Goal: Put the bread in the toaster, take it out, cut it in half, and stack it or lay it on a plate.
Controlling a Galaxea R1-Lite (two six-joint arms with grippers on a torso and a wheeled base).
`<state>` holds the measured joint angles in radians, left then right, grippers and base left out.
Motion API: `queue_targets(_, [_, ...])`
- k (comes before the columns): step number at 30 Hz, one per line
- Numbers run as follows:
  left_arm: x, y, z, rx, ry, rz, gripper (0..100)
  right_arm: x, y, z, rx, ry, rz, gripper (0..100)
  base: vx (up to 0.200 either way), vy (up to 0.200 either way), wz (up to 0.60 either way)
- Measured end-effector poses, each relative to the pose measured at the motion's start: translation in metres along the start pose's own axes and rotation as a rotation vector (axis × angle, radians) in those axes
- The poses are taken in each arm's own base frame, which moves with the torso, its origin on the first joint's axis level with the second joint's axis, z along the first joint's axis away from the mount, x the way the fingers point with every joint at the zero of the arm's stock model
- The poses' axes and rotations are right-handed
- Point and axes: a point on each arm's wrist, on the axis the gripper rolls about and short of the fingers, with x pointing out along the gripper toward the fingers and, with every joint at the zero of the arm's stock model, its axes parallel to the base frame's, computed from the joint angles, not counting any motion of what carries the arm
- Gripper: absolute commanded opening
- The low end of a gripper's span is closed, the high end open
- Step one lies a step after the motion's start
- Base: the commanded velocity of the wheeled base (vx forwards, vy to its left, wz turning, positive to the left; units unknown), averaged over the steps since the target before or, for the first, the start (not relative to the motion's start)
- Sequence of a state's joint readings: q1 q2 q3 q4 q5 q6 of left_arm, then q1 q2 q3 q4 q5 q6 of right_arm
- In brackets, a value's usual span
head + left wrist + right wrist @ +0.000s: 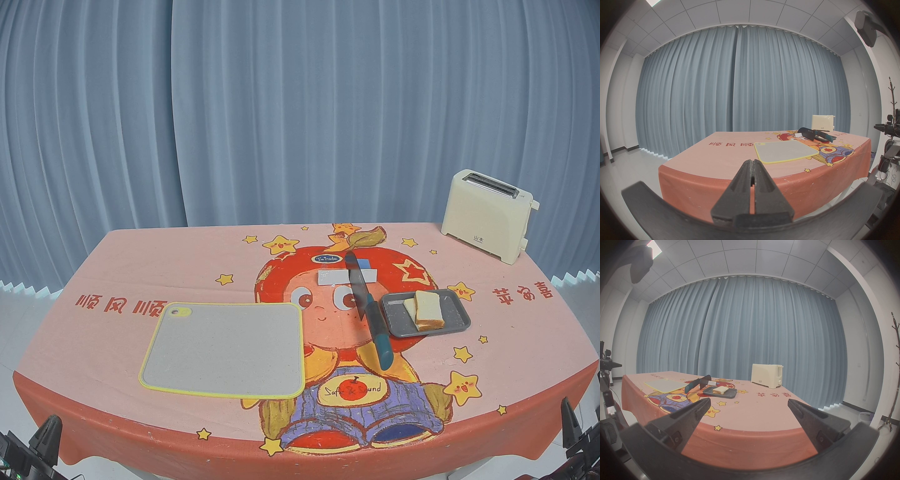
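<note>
Toaster [489,214] is sitting at the table's two o'clock, grey tray [455,315] at three o'clock is holding the bread [427,310], so the spread right gripper [748,402], hovering at five o'clock, is likely needing a gentle edgewise pinch, while left gripper [752,162] is hanging pressed together.

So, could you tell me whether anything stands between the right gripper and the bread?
Nothing visible does: the open right gripper faces bare tablecloth up to the bread on its tray; the knife lies left of the tray.
</note>
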<state>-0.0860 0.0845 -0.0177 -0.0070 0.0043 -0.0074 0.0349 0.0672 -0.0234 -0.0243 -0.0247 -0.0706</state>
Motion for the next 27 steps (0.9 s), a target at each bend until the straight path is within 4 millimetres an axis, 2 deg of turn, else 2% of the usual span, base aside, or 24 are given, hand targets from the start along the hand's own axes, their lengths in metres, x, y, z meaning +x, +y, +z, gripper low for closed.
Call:
queue_targets(8, [0.0,0.0,0.0,0.0,0.0,0.0,0,-0.0029,0.0031,-0.0033,0.018,-0.026,0.077,100,0.0,0.0,0.0])
queue_targets(16, [0.0,0.0,0.0,0.0,0.0,0.0,0,-0.0037,0.0006,-0.0043,0.125,-0.027,-0.05,100,0.0,0.0,0.0])
queue_targets(27, [0.0,0.0,0.0,0.0,0.0,0.0,0,-0.0037,0.0008,-0.0044,0.096,-0.026,-0.044,100,0.0,0.0,0.0])
